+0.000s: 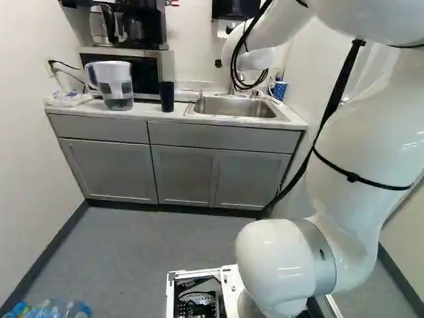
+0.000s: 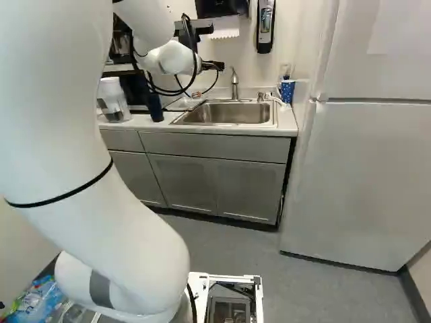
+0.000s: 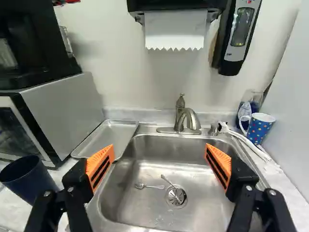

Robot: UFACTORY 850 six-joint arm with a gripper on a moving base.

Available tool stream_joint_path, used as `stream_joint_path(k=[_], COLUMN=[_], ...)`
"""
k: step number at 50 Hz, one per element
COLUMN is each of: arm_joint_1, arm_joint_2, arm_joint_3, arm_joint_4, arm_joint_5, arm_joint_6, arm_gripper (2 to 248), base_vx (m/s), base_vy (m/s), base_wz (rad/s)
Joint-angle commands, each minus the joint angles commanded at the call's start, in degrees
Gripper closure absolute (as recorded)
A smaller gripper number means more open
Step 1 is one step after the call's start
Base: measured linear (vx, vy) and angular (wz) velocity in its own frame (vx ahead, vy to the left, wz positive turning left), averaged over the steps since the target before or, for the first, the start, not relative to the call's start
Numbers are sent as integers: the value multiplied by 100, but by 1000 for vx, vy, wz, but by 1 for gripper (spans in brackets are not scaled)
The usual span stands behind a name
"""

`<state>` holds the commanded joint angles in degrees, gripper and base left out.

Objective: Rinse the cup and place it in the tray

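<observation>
While the end effector (image 2: 213, 66) stands spread, facing the sink (image 3: 145, 166) at 12 o'clock, dark cup (image 3: 29, 180) sits at 10 o'clock, tray (image 3: 108, 136) at 11, spotted mug (image 3: 259, 128) at 1.

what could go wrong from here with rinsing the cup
The gripper is open and the dark cup stands off to its side, so a sideways move might knock it over. The dotted mug on the far side of the sink could be grabbed by mistake, if the dark cup is the one meant. The tray lies right by the sink's edge, so a cup set down carelessly might topple into the basin.
</observation>
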<state>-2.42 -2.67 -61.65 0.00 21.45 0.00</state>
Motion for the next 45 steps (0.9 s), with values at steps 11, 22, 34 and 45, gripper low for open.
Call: stream_joint_path(k=[11, 22, 34, 45], arm_joint_1=[0, 0, 0, 0], arm_joint_2=[0, 0, 0, 0], arm_joint_3=[0, 0, 0, 0], arm_joint_4=[0, 0, 0, 0], arm_joint_5=[0, 0, 0, 0], arm_joint_6=[0, 0, 0, 0], arm_gripper=[3, 3, 3, 3], base_vx=[84, 84, 90, 92], base_vy=[-67, -67, -66, -67], base_wz=[2, 0, 1, 4])
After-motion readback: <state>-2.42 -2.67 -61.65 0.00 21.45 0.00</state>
